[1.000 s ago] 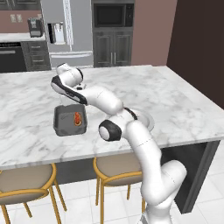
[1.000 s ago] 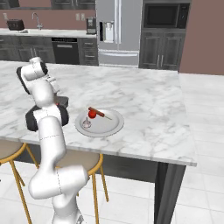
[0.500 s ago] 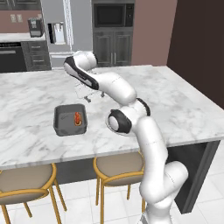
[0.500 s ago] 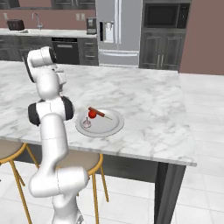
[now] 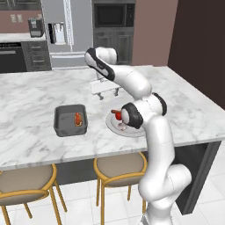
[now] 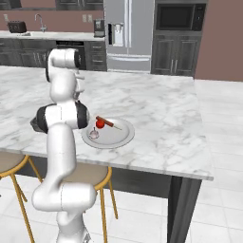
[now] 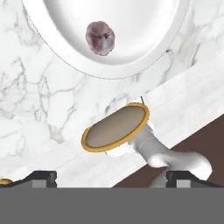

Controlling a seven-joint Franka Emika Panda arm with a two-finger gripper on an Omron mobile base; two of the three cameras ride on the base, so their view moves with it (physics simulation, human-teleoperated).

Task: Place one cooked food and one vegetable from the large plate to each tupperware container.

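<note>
The large plate point(image 6: 124, 138) lies near the counter's front edge and carries a red tomato point(image 6: 100, 124), a brown stick of cooked food point(image 6: 109, 122) and a pale purple bulb point(image 6: 94, 134). In the left base view my elbow hides part of the plate point(image 5: 114, 128). To its left, a grey tupperware container point(image 5: 61, 125) holds an orange-red piece of food point(image 5: 78, 118). My gripper point(image 5: 109, 94) hangs open and empty above the counter, just behind the plate. The hand view looks down on the plate point(image 7: 131, 26) and the purple bulb point(image 7: 100, 38), with my open gripper point(image 7: 112, 177) at the bottom.
Two round stools with gold frames point(image 5: 119, 165) stand under the counter's front edge; one stool point(image 7: 116, 127) is in the hand view. A fridge point(image 5: 66, 30) and dark cabinets line the back wall. Bare marble point(image 5: 26, 101) spreads left of the container.
My arm has swung to the right, from above the grey container to behind the plate. The gripper stays open. The food in the container has not moved.
</note>
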